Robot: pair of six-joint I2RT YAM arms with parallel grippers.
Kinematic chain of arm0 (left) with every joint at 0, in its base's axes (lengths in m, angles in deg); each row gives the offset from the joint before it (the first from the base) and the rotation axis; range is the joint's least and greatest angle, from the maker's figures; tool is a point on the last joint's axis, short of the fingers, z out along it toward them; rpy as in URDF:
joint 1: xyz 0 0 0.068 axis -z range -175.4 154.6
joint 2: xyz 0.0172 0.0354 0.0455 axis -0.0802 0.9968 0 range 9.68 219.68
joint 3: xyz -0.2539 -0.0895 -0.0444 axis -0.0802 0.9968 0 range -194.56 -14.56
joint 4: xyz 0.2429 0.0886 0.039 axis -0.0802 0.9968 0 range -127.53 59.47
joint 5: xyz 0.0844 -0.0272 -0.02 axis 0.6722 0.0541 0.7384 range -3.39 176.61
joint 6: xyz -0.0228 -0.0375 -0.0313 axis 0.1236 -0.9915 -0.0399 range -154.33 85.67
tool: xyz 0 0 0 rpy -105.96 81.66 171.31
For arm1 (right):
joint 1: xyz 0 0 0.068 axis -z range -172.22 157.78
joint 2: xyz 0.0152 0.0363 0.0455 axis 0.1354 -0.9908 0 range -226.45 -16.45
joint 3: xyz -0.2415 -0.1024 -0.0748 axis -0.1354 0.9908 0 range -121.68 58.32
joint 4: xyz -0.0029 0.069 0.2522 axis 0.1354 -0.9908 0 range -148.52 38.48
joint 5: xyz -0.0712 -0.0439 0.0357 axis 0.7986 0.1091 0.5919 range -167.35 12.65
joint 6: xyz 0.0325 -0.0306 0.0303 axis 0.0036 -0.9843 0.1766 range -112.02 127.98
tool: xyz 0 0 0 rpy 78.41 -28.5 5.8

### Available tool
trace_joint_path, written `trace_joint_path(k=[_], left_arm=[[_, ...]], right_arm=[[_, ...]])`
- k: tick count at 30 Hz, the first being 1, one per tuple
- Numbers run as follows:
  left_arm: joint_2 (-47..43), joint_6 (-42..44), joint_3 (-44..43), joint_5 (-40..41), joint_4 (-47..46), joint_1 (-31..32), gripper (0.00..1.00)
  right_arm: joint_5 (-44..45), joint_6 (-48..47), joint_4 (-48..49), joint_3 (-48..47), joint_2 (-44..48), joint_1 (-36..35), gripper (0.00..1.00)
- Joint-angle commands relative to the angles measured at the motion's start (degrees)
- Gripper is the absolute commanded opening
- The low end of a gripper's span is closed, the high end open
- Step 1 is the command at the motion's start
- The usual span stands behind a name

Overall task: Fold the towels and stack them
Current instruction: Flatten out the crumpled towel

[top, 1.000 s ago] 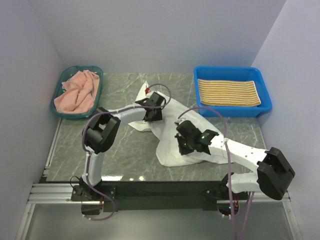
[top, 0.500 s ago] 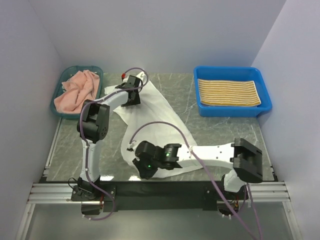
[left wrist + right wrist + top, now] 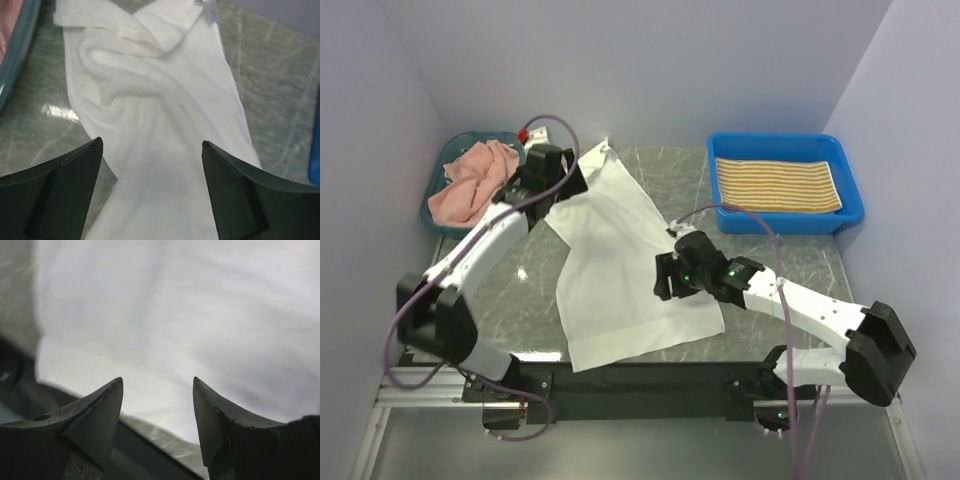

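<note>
The bench (image 3: 670,175) carries three places, and I think each has its own purpose. In the middle lies the white towel (image 3: 620,270), opened out nearly flat with its near edge close to the front edge of the bench; it seems to be spread so that it can be folded. Only its far part near the basket is not smooth, and the left wrist view shows thick twisted folds there (image 3: 165,125). At the far right stands the blue tray (image 3: 785,222) with the yellow-striped towel (image 3: 777,184) folded flat inside, probably the place for the stack. At the far left, the teal basket (image 3: 432,222) holds the pink towel (image 3: 470,185) in a crumpled heap, apparently waiting its turn. The left hand (image 3: 151,145) is above the wrinkled far part, its jaws wide apart and holding nothing. The right hand (image 3: 157,380) is low over the right side of the white towel (image 3: 200,315), jaws apart and empty; if the tips touch the cloth I cannot tell.
</note>
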Motion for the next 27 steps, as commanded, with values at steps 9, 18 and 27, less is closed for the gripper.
trace_joint_path(k=[9, 18, 27], left_arm=[[-7.3, -12.5, 26.1, -4.8, -3.4, 21.7, 0.85], [-12.1, -22.0, 38.1, -4.0, -3.1, 27.5, 0.84], [-18.8, -36.8, 49.1, -9.5, 2.1, 42.9, 0.85]], right_arm=[[-2.2, 4.4, 9.2, 9.9, -9.9, 13.7, 0.59], [-4.7, 13.0, 4.1, 20.7, -5.6, 4.0, 0.58], [-2.1, 18.4, -9.2, 22.8, 10.7, -4.9, 0.59]])
